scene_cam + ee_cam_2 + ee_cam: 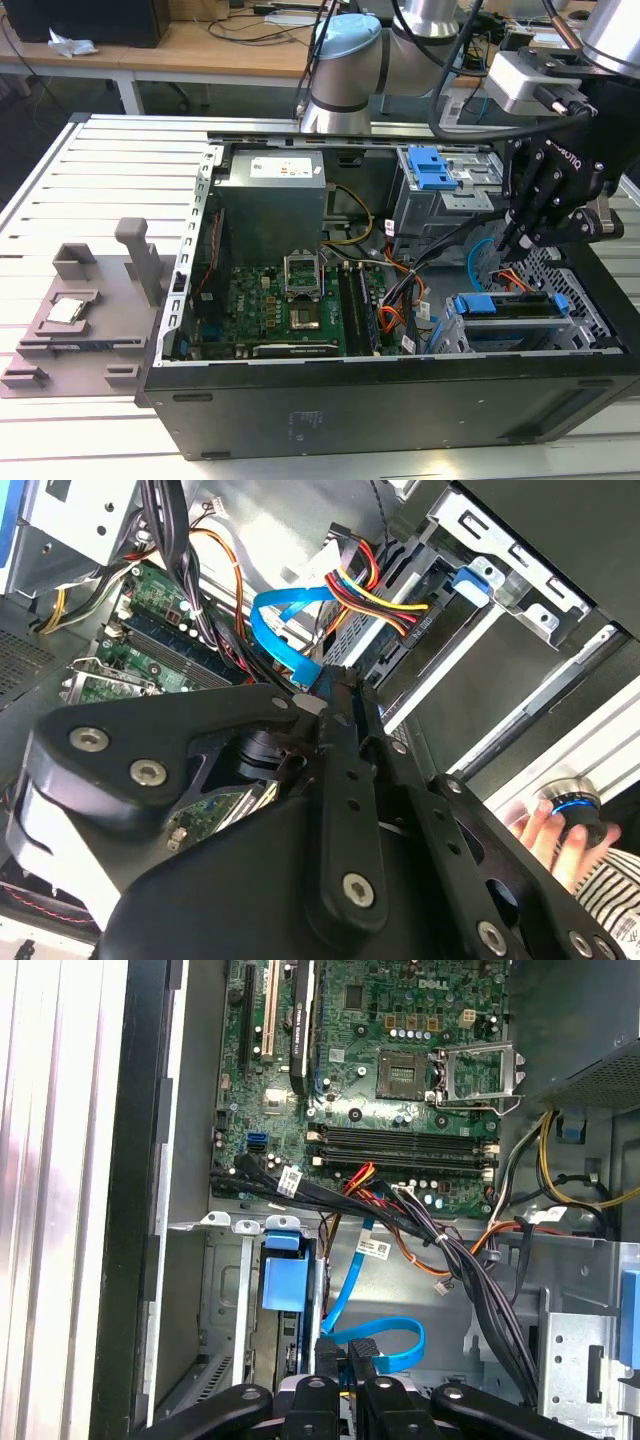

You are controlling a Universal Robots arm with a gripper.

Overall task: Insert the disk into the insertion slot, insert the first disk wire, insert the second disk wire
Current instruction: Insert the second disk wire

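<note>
White lettering is printed on the gripper [520, 238] housing. A white logo is printed on the motherboard [370, 1090]. Printed labels sit on the power supply [272, 195] and the blue wire [345, 1280], and their text is illegible.

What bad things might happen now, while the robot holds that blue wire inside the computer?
1. The jaws seem to pinch just the black plug end of the blue wire. It might twist or slip there, and then the plug would not line up.
2. The thick bundle of black wires hangs close beside the jaws, so it might snag if the arm shifts.
3. The blue wire curls in a tight loop, so a hard pull could kink it.
</note>
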